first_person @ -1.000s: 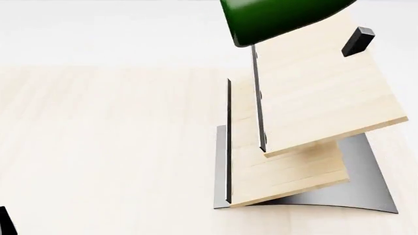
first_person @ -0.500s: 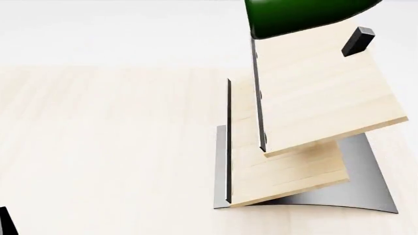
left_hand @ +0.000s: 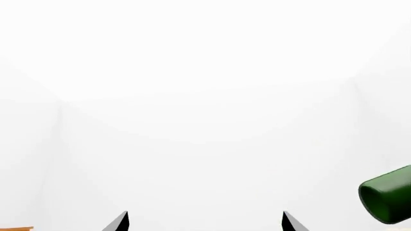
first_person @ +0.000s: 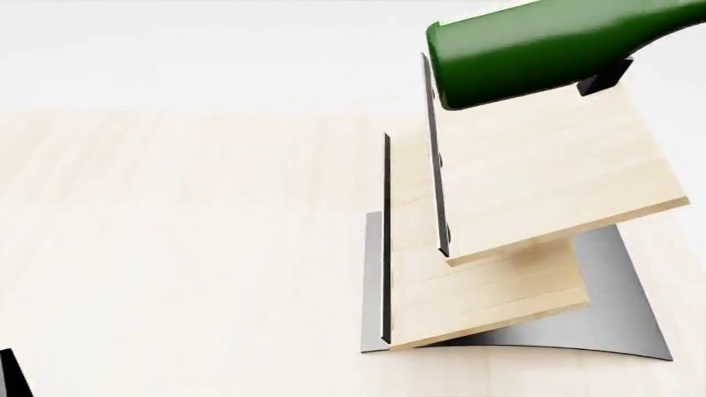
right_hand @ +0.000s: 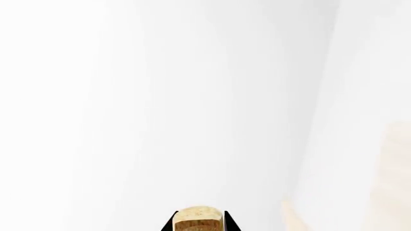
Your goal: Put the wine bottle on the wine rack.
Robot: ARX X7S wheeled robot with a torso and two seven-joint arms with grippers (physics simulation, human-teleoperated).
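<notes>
The wine bottle is dark green and lies nearly level in the air over the far end of the wine rack's upper board; only its body and base show in the head view. Its base also shows in the left wrist view. The rack has two slanted light-wood boards on a curved grey base, and its black peg is partly behind the bottle. In the right wrist view my right gripper is shut on the bottle's tan cork top. My left gripper is open and empty.
The rack stands on a pale wood tabletop that reaches a white wall behind. A dark part of my left arm shows at the head view's lower left. An orange-brown edge shows in the left wrist view.
The bottle has swung down and to the right over the upper board, its tilt hardly changed, and now covers part of the black peg. The rack has not moved.
</notes>
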